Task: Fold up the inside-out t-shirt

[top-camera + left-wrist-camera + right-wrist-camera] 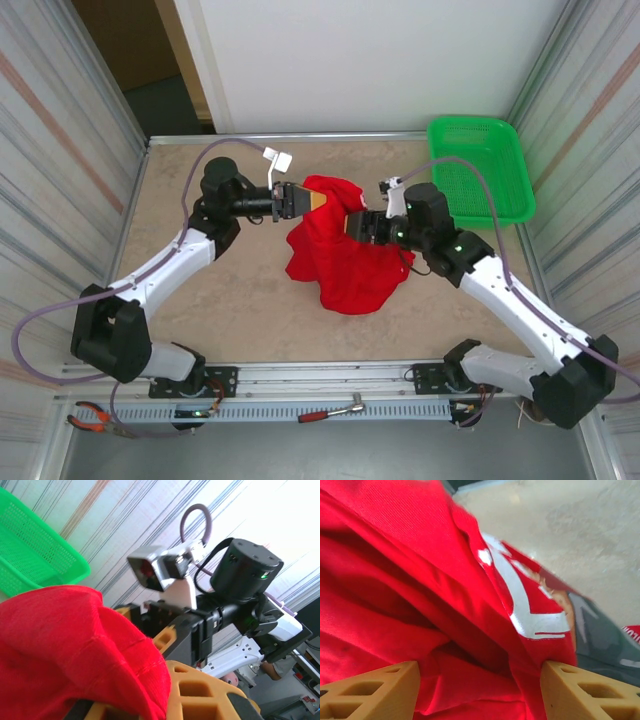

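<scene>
One hanging shirt, nothing folded yet

The bright red soft cloth inside-out t-shirt hangs from the left gripper over the tan bench, left of the green plastic mesh basket. Left gripper jaws pinch its top fold; right gripper jaws gape wide around cloth. It's light and floppy, so I'd grab the shoulder seams.

T-shirt hanging over table between left tool and right tool (touching both); basket behind, at right.
</scene>
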Robot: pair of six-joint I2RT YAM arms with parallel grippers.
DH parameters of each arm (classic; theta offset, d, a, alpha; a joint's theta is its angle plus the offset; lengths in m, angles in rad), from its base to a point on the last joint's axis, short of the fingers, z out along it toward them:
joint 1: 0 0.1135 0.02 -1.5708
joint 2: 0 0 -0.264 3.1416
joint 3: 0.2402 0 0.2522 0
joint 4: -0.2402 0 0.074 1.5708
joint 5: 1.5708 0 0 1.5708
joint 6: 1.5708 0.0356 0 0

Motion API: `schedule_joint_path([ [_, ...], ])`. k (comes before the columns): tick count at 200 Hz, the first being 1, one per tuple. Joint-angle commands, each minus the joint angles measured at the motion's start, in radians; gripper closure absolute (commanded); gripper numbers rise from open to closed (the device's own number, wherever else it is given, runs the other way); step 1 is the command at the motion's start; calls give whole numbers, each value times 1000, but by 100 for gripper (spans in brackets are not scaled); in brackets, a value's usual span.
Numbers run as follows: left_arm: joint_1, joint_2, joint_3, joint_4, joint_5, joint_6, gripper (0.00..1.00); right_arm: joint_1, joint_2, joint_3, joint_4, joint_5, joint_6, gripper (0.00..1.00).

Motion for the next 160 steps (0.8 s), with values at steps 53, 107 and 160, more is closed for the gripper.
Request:
schedule_joint_path([
  [53,60,33,-25,290,-16,-200,100,-63,169,34,142,-140,-13,100],
  [107,162,110,-103,340,-55,-250,100,-164,-16,28,158,-325,12,100],
  [160,190,144,-129,223,-116,-185,50,-177,-64,25,256,-379,61,100],
])
